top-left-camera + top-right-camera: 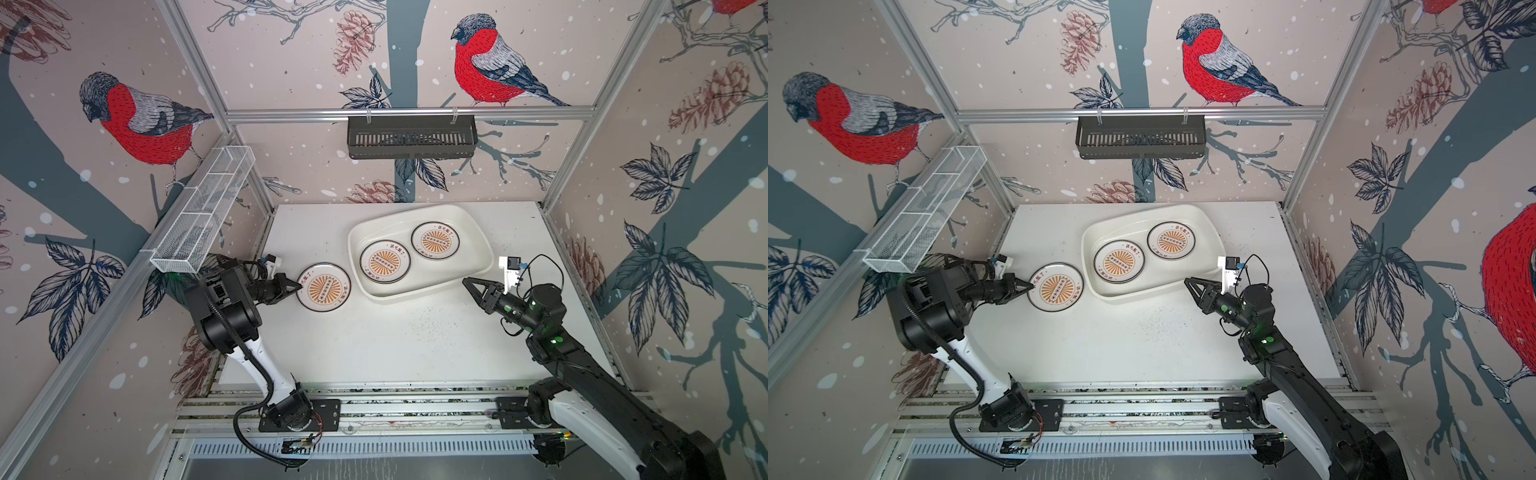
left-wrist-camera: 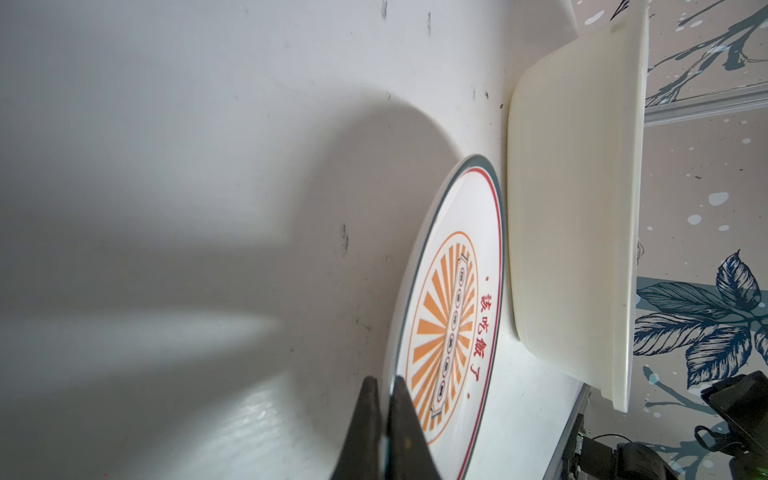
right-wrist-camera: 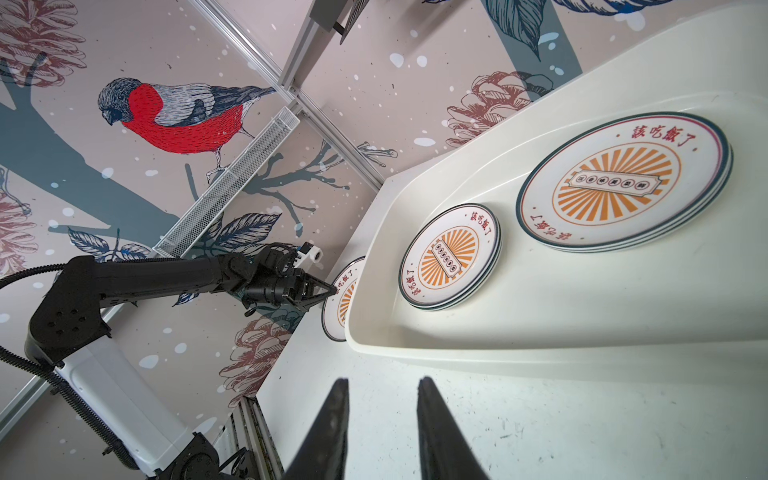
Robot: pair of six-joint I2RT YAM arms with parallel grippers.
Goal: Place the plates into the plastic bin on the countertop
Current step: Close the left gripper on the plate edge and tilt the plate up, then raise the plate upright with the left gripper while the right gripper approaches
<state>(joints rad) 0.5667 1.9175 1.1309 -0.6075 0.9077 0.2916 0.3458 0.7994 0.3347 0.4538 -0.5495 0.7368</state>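
Walls papered in a bullfinch print; white speckled countertop (image 1: pixel 395 345) as work surface. The loose plate (image 1: pixel 324 286), orange sunburst centre, sat at 9 o'clock from the countertop's centre, outside the plastic bin (image 1: pixel 419 293) and just beside its near-left corner. The left gripper (image 1: pixel 298 286) was clamped on that plate's rim at its 9 o'clock edge; the left wrist view showed both fingers pinching the rim. The bin lay at 12 to 1 o'clock and held two stacks of sunburst plates, near stack (image 1: pixel 385 262) and far stack (image 1: pixel 435 240), apart from each other. The right gripper (image 1: pixel 467 281) hung at the bin's 4 o'clock, jaws parted, holding nothing. Black slotted basket (image 1: pixel 411 143) on the rear rail at 12 o'clock; wire mesh basket (image 1: pixel 203 212) at 10 o'clock.
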